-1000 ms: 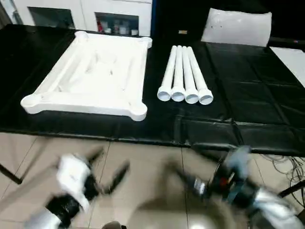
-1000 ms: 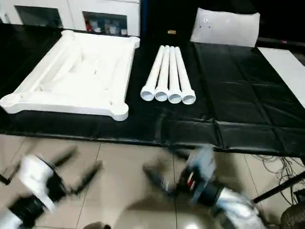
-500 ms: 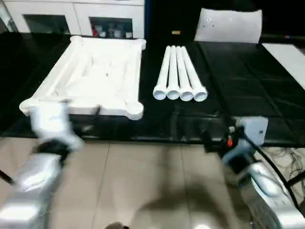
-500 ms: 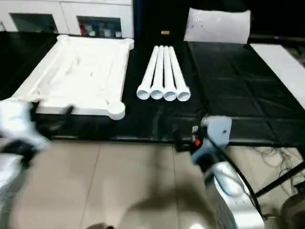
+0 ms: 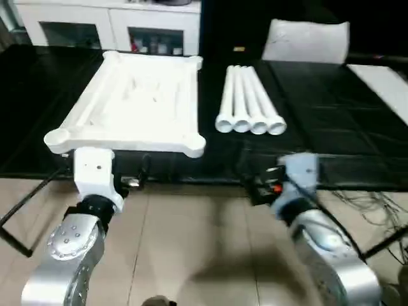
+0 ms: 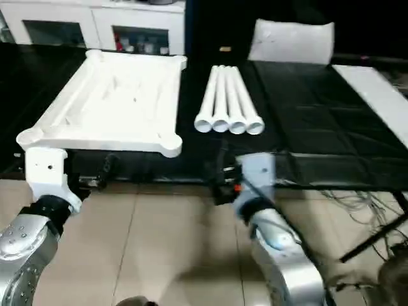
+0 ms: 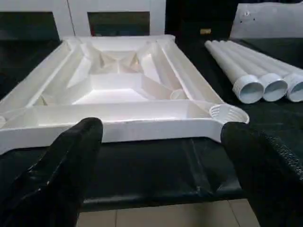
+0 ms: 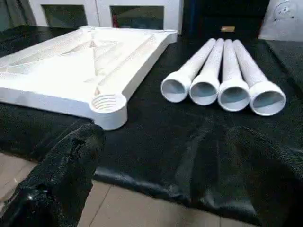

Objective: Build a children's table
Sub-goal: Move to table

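My left fingers (image 7: pixel 75 156) and right fingers (image 8: pixel 71 165) gape empty; white ribbed plastic tabletop (image 5: pixel 137 105) at eleven o'clock, four white tapered legs (image 5: pixel 248 102) at one, on the black counter (image 5: pixel 331 115).

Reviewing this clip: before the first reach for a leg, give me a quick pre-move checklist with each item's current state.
1. Tabletop lies underside up, sockets exposed: ok.
2. Four legs lie side by side beside it, on the black work table: ok.
3. Left gripper open, holding nothing: ok.
4. Right gripper open, holding nothing: ok.
5. Near-corner socket threaded, nothing in it: ok.
6. Far sockets free of debris: cannot tell.
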Motion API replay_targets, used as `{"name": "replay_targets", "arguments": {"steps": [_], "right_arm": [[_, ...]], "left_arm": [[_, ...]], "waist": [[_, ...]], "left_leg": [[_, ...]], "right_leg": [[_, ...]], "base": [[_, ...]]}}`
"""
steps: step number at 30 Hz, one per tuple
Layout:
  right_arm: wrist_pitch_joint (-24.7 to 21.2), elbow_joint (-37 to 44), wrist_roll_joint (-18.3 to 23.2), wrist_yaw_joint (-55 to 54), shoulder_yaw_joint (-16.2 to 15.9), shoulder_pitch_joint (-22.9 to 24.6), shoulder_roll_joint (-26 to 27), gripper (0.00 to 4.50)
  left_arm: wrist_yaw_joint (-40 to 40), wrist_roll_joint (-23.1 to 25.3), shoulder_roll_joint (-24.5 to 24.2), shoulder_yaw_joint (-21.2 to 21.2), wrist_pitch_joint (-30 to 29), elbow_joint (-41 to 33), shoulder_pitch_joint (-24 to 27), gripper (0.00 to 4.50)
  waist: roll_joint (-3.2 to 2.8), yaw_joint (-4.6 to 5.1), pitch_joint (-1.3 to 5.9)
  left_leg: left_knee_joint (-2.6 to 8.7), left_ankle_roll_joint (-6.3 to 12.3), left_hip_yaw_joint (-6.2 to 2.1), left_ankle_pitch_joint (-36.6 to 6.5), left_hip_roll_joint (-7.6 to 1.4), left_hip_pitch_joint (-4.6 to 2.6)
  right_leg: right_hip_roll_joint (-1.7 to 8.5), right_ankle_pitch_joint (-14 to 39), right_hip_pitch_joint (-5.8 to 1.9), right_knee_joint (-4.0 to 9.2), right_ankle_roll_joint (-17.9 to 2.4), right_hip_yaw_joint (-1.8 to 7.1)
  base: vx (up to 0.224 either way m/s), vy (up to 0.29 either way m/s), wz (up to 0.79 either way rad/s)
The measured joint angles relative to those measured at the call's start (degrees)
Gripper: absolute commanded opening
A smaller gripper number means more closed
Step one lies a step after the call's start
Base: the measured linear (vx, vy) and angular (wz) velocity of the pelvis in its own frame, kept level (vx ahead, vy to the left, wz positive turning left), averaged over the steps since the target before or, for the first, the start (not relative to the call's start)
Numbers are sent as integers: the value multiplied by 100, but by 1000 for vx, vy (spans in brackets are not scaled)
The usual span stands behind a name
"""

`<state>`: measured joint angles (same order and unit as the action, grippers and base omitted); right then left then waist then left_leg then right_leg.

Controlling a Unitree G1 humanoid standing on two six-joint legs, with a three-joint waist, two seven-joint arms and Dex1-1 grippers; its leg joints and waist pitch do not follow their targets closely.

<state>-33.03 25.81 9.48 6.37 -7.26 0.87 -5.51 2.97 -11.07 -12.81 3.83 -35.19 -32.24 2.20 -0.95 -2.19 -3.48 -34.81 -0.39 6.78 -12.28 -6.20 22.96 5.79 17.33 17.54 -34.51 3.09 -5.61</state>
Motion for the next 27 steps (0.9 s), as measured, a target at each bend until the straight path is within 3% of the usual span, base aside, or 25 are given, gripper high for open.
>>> {"name": "replay_targets", "arguments": {"steps": [2,3,4,5,6,7,8,9,10,11,12,14,15,16,17,18,19,20,21,22,23,24,25,26,27], "right_arm": [[-1,-23,8,90,-20,-38,-92,450],[11,-102,9,194,-90,-142,-191,450],[21,-166,6,242,-110,-206,-227,450],[29,-233,5,269,-138,-279,-203,450],[107,-247,2,297,-183,-317,-150,450],[133,-271,-2,304,-216,-341,-127,450],[173,-396,-10,301,-220,-371,-57,450],[182,-614,-21,319,-348,-411,47,450],[195,-640,-20,366,-450,-400,54,450],[210,-634,-28,400,-462,-393,29,450],[242,-625,-56,408,-454,-420,-24,450],[293,-606,-58,406,-444,-436,-32,450],[329,-598,-55,405,-440,-436,-30,450],[337,-588,-54,404,-438,-436,-29,450],[360,-563,-54,403,-402,-443,-45,450],[370,-580,-64,397,-310,-423,-94,450],[370,-593,-75,392,-232,-422,-110,450],[373,-590,-93,383,-189,-420,-108,450],[374,-582,-112,376,-175,-408,-112,450],[374,-577,-114,372,-176,-409,-110,450],[375,-552,-114,355,-171,-409,-106,450],[340,-428,-116,274,-168,-390,-85,450],[309,-398,-116,221,-172,-365,-18,450],[227,-326,-97,162,-207,-370,126,450],[141,-183,-39,119,-212,-369,187,450]], "left_arm": [[1,-35,-2,-22,-12,-37,-90,442],[-8,-31,17,-25,-50,-50,-56,442],[-12,-22,46,-20,-82,-70,7,442],[-24,6,47,-1,-110,-80,69,442],[-40,34,55,5,-147,-86,60,442],[-43,57,67,1,-152,-110,24,442],[-44,67,41,12,-147,-131,-30,442],[-54,75,26,82,-156,-130,96,442],[-71,82,-1,152,-181,-95,164,442],[-71,79,-19,163,-191,-76,168,442],[-70,75,-18,164,-191,-80,168,442],[-62,73,-41,173,-189,-81,165,442],[-57,74,-54,187,-185,-85,158,442],[-53,74,-55,197,-185,-88,156,442],[-46,76,-25,202,-179,-71,117,442],[2,62,46,82,-180,-38,51,442],[36,57,43,42,-171,-40,36,442],[56,59,20,49,-165,-35,27,442],[72,57,16,49,-144,-23,-13,442],[81,56,17,49,-124,-23,-26,442],[115,53,16,48,-85,-22,-38,442],[157,39,33,21,-40,-2,-73,442],[180,15,19,17,-13,46,-65,442],[181,12,18,30,15,123,-65,442],[185,14,14,11,21,228,-61,442]], "waist": [[67,16,3],[124,18,-28],[161,-9,-87],[120,-8,-103],[66,26,-112],[-19,41,-107],[-37,108,-129],[47,103,-100],[45,132,-77],[67,139,-54],[102,145,-20],[184,184,20],[312,192,30],[392,186,38],[591,137,60],[489,46,17],[445,-35,0],[417,-87,-2],[400,-161,2],[383,-211,3],[297,-290,13],[119,-301,23],[5,-289,15],[69,-243,42],[109,-303,62]], "left_leg": [[118,1,-21,2,68,-3],[-53,19,-9,-140,70,-74],[-533,76,-78,-309,28,-79],[-955,69,-186,-312,12,-82],[-1232,43,-260,-332,-120,-234],[-832,-75,-282,-647,-230,-435],[-738,-47,-246,-794,-239,-521],[-653,-3,-214,-820,-124,-573],[-621,24,-251,-838,-101,-614],[-545,25,-252,-835,-72,-657],[-440,42,-200,-826,-4,-718],[-276,113,-68,-846,170,-855],[-143,169,85,-880,315,-993],[-82,184,141,-895,414,-1040],[-100,190,219,-981,553,-1157],[-369,290,150,-1085,508,-1169],[-632,281,23,-1078,495,-1060],[-859,233,-105,-1050,474,-904],[-974,75,-233,-959,384,-681],[-968,-7,-283,-910,319,-576],[-838,-192,-362,-776,114,-358],[-370,-279,-368,-430,-148,-209],[-414,-239,-362,-321,-248,-235],[-375,-208,-338,-359,-175,-281],[-315,-220,-170,-434,-195,-387]], "right_leg": [[30,362,-18,-86,-107,-51],[117,347,-97,-26,-112,-127],[198,314,-209,-12,-111,-212],[272,305,-313,7,-99,-353],[384,297,-490,38,-80,-587],[343,297,-564,61,-80,-668],[304,306,-564,51,-95,-646],[123,387,-274,-444,-332,-256],[-81,374,-105,-803,-330,-135],[-237,339,59,-945,-270,-98],[-377,286,272,-946,-219,-128],[-439,64,528,-748,-269,-136],[-388,-121,574,-487,-376,-96],[-336,-166,531,-304,-424,-47],[-273,-528,443,-169,-565,172],[-366,-446,375,-232,-569,261],[-420,-392,314,-234,-572,315],[-451,-348,256,-219,-573,357],[-468,-299,171,-193,-593,382],[-472,-267,122,-179,-589,379],[-503,-216,27,-128,-578,312],[-606,-148,-76,-99,-521,216],[-616,-61,-62,-186,-479,180],[-548,50,44,-430,-686,204],[-488,115,265,-873,-526,191]], "base": [[-38,-5,55],[43,-37,74],[43,-37,74],[101,64,52],[135,116,51],[135,116,51],[54,119,63],[80,122,20],[80,122,20],[136,115,-4],[136,102,7],[151,81,5],[95,21,4],[184,17,0],[232,-51,10],[352,-45,10],[264,-41,14],[233,12,5],[113,6,5],[216,35,10],[200,69,3],[306,170,9],[203,141,4],[230,150,9],[220,108,-29]]}}
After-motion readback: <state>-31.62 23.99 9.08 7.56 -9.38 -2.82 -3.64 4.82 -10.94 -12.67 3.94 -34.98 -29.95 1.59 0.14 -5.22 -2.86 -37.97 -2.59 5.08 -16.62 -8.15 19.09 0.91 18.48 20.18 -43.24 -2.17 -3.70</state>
